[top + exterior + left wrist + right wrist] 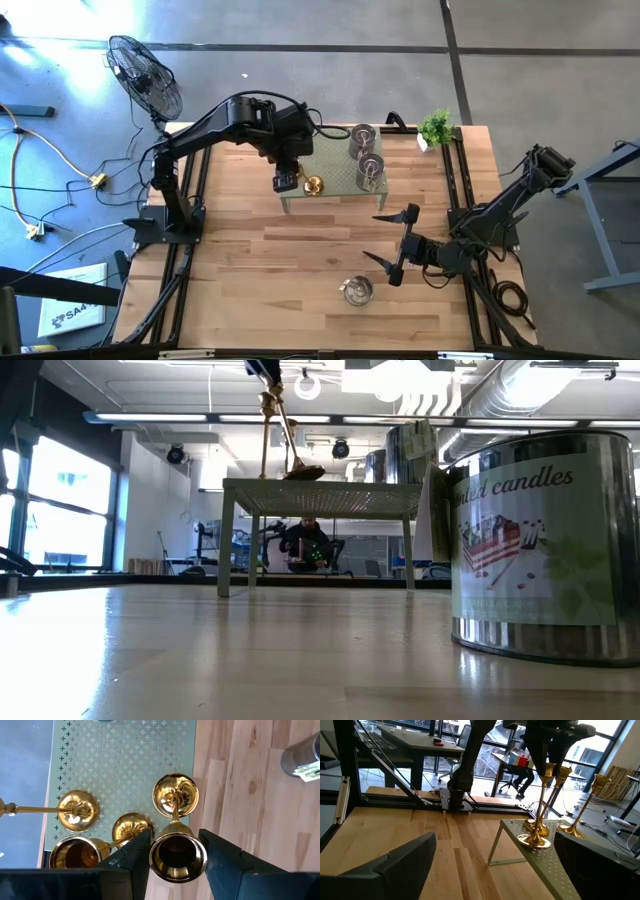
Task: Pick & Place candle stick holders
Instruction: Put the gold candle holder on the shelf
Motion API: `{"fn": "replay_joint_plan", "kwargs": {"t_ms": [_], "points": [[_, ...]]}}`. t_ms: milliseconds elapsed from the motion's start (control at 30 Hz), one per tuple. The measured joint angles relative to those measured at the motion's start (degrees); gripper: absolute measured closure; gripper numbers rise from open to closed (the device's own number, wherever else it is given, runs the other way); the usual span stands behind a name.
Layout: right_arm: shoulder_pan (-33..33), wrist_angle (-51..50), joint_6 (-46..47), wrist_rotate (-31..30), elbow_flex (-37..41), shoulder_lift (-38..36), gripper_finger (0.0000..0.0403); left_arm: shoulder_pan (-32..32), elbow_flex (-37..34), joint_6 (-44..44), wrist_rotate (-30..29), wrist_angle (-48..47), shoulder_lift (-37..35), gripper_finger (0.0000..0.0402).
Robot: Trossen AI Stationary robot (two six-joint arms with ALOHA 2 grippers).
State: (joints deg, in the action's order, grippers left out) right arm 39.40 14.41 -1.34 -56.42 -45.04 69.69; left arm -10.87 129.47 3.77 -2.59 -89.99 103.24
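The left gripper (176, 851) is clamped on the cup of a brass holder (176, 820), its base (175, 794) at the near left corner of the green stand (335, 172). Two more brass holders (75, 810) sit beside it. The right gripper (393, 241) waits, jaws wide apart, above a silver holder (357, 290) on the table (250, 260). Two silver holders (366, 155) stand on the stand's far right

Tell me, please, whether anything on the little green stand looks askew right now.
Yes. The brass holder clamped in the left gripper leans, its base at the stand's edge. A second brass holder beside it stands upright. The two glass holders stand upright.
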Motion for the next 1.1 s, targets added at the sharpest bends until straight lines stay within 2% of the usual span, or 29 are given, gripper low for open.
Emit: {"fn": "replay_joint_plan", "kwargs": {"t_ms": [667, 767, 900, 967, 1100], "points": [[0.0, 0.0, 0.6, -0.3, 0.0, 0.0, 0.0003, 0.0, 0.0, -1.1, -1.9, 0.0, 0.0, 0.0249], [-1.0, 0.1, 1.4, -1.6, 0.0, 0.1, 0.0003, 0.0, 0.0, -1.3, -4.4, 0.0, 0.0, 0.0249], [-3.7, 0.1, 3.8, -3.3, 0.0, 0.9, 0.0003, 0.0, 0.0, -1.5, -4.3, -0.1, 0.0, 0.0249], [-5.0, 0.1, 5.0, -2.1, 0.0, 0.9, 0.0003, 0.0, 0.0, -1.5, -4.3, 0.0, 0.0, 0.0249], [-7.3, 0.5, 5.4, 4.9, 0.0, 0.9, 0.0003, 0.0, 0.0, -1.5, -4.3, 0.0, 0.0, 0.0249]]}}
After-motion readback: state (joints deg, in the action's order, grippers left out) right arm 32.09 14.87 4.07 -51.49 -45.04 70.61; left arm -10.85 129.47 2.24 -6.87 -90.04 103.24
